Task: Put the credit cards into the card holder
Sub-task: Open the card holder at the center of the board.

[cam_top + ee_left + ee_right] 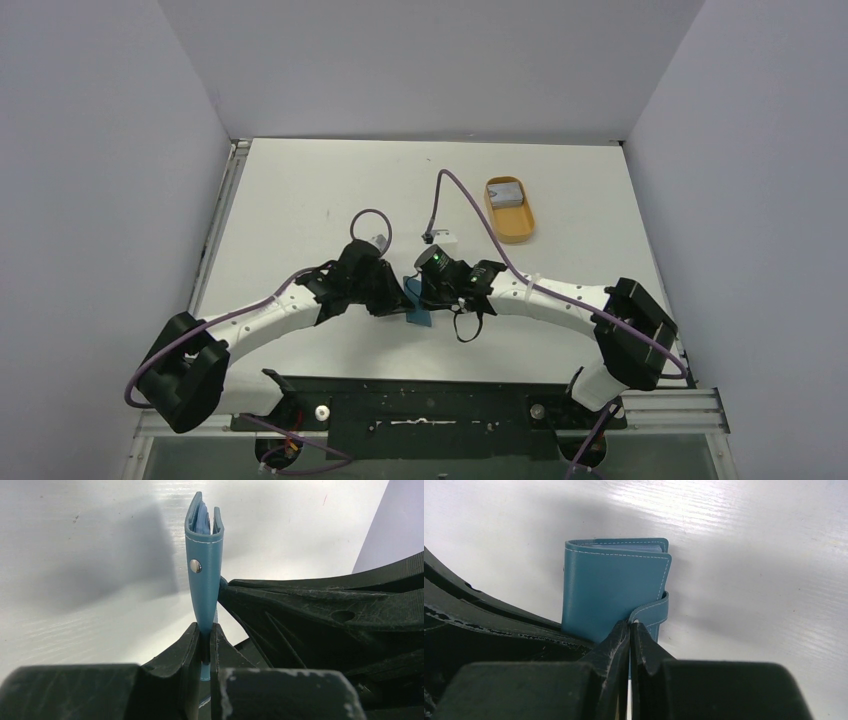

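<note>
The teal-blue card holder (418,306) hangs folded between my two grippers, just above the table's middle. My left gripper (205,628) is shut on the lower edge of the card holder (205,555), whose snap button faces that camera. My right gripper (630,625) is shut on the strap tab of the card holder (609,590); the folded cover faces that camera, with clear sleeves showing at its top edge. In the top view the left gripper (396,299) and right gripper (434,294) meet at the wallet. Grey credit cards (506,192) lie in the orange tray at the back right.
The orange oval tray (521,233) sits right of centre, far from both grippers. A small white block (444,238) is part of the right wrist. A metal rail (222,215) runs along the table's left edge. Grey walls close in both sides and the back.
</note>
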Robot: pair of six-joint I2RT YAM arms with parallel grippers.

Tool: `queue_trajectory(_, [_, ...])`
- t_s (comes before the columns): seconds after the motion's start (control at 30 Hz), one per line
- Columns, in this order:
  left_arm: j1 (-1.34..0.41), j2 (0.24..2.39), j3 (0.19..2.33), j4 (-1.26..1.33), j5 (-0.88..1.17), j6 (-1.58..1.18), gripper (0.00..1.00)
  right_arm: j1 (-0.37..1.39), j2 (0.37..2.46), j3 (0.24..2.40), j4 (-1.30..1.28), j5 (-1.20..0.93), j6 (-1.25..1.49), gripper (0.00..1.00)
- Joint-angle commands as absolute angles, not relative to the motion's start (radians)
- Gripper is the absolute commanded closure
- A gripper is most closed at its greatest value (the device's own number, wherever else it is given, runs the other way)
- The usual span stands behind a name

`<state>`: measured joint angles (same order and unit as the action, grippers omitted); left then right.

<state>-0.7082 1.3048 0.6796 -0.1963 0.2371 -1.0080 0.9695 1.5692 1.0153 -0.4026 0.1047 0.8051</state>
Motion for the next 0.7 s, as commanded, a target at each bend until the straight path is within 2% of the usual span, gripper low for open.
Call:
queue_trajectory(0.0, [-0.711, 1.256, 0.752, -0.198, 0.230, -0.980, 1.00, 0.963, 1.580, 1.025, -0.476, 0.195, 0.790, 1.00])
queue_trajectory(0.67, [-0.710, 1.270, 0.729, -0.207, 0.204, -0.968, 1.00, 0.874, 1.459, 0.906, -0.518, 0.255, 0.811, 1.00])
